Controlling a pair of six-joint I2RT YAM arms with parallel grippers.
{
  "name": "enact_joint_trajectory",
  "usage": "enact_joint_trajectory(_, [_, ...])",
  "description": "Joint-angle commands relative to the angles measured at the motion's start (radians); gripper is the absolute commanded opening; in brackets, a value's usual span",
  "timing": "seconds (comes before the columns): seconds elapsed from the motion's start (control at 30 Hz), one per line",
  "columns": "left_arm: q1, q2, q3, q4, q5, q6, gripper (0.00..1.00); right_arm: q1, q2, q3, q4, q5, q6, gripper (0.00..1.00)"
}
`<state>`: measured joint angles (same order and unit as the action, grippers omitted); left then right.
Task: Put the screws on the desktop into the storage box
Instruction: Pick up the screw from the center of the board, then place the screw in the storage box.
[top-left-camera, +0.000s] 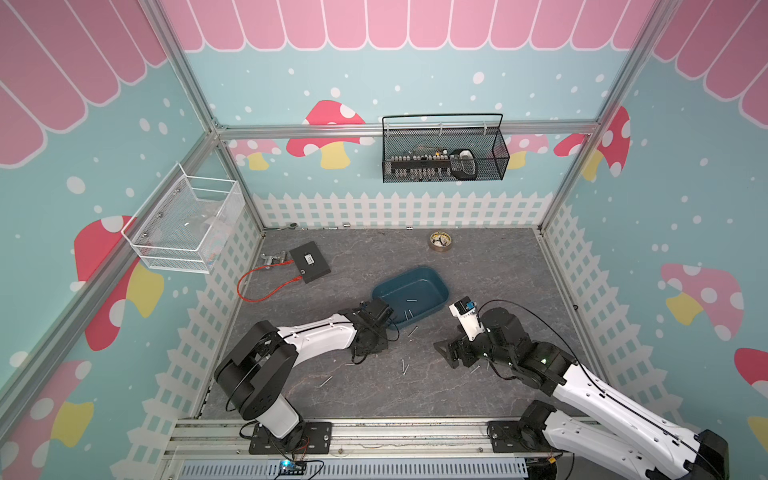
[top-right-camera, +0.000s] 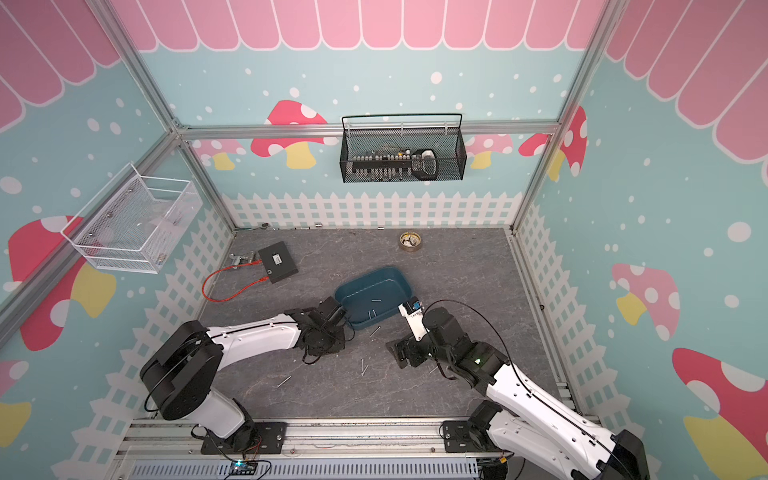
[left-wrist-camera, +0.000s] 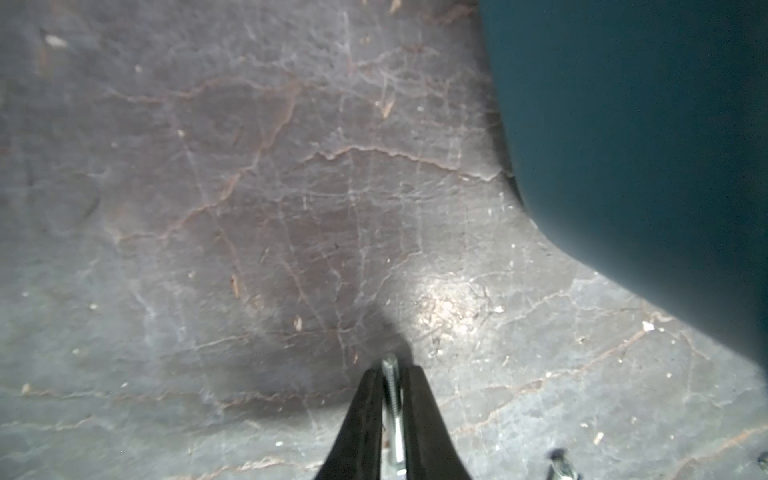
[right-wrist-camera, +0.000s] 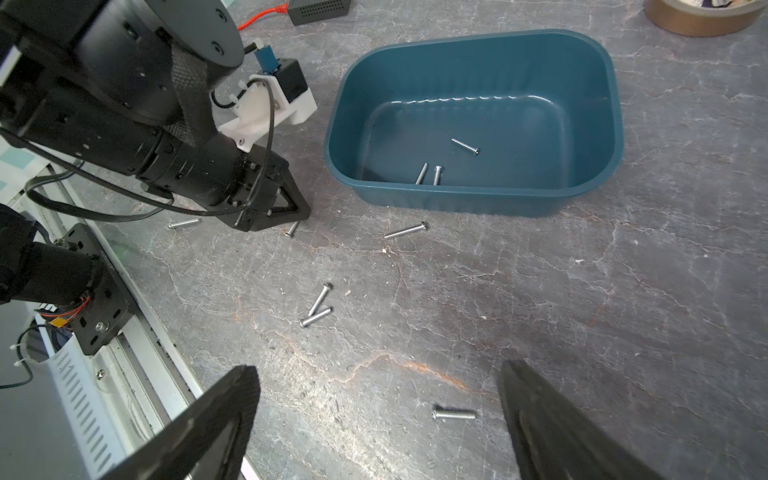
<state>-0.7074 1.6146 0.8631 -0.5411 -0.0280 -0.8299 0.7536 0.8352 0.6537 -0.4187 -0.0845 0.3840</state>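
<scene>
Left fingers (left-wrist-camera: 365, 419) pinch 1 screw (left-wrist-camera: 392, 399) down at the desk (right-wrist-camera: 623, 291), just beside the box (right-wrist-camera: 457, 200) — 3 screws (right-wrist-camera: 465, 146) lie inside it. Right fingers (right-wrist-camera: 552, 432) gape wide — 1 loose screw (right-wrist-camera: 454, 414) lies on the desk between them.

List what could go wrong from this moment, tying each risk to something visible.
1. The left gripper pinches a screw lengthwise between its narrow tips, so it may slip or swivel out on lifting.
2. The storage box wall stands close beside that gripper, and a low swing could shove the box.
3. Two screws lie touching on the desktop. Grabbing one may flick the other away.
</scene>
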Motion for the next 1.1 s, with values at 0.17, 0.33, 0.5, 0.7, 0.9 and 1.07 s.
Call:
enact_joint_trajectory(0.17, [0.000,0.014,0.008,-0.055,-0.028,0.026,0.06,0.003,-0.005,-0.019,0.012,-0.004,-0.011,0.96])
enact_joint_trajectory(0.33, [0.002,-0.035,0.013,-0.048,-0.006,0.044,0.00,0.003,-0.006,-0.019,0.011,-0.002,-0.011,0.96])
enact_joint_trajectory(0.5, [0.003,-0.099,0.015,-0.048,0.020,0.063,0.00,0.003,-0.007,-0.020,0.011,-0.001,-0.011,0.96])
enact_joint_trajectory(0.7, [0.013,-0.188,0.052,-0.018,0.097,0.103,0.00,0.003,-0.003,-0.019,0.014,0.000,-0.011,0.96])
enact_joint_trajectory(0.9, [0.058,-0.233,0.106,0.030,0.176,0.124,0.00,0.003,-0.003,-0.021,0.015,-0.002,-0.013,0.96])
enact_joint_trajectory(1.07, [0.090,-0.197,0.153,0.072,0.205,0.141,0.00,0.003,-0.005,-0.022,0.014,-0.005,-0.014,0.96])
